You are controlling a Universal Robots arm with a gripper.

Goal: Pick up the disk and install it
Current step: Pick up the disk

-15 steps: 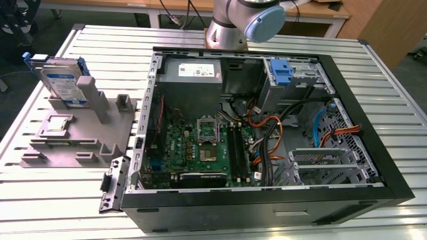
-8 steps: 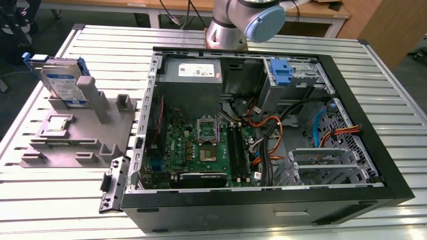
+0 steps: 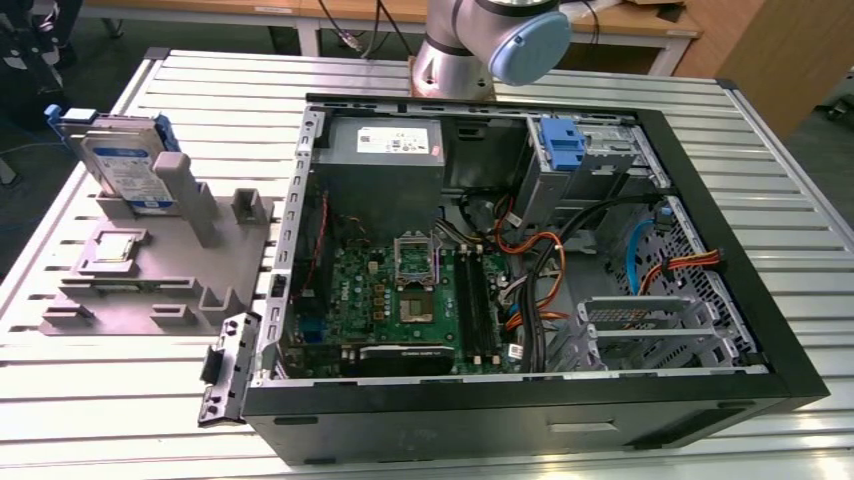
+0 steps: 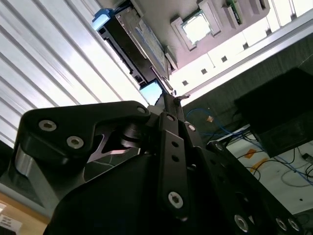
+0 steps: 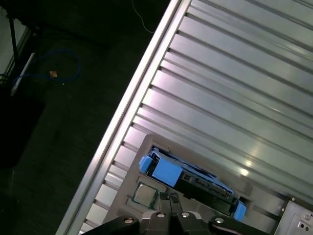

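disk [image 3: 123,168]: grey, blue-edged | table [image 3: 200,80]: ribbed silver | motherboard [image 3: 387,290]: green

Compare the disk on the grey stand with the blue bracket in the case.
The disk stands outside the case on the grey stand; the blue bracket sits inside it, on the silver bay. The disk is labelled grey metal, blue-framed; the bracket is all blue. Both have blue plastic.

Slatted metal table [image 3: 200,90] | open computer case [image 3: 507,422] on it | grey fixture plate [image 3: 160,265] toward the exterior view's left
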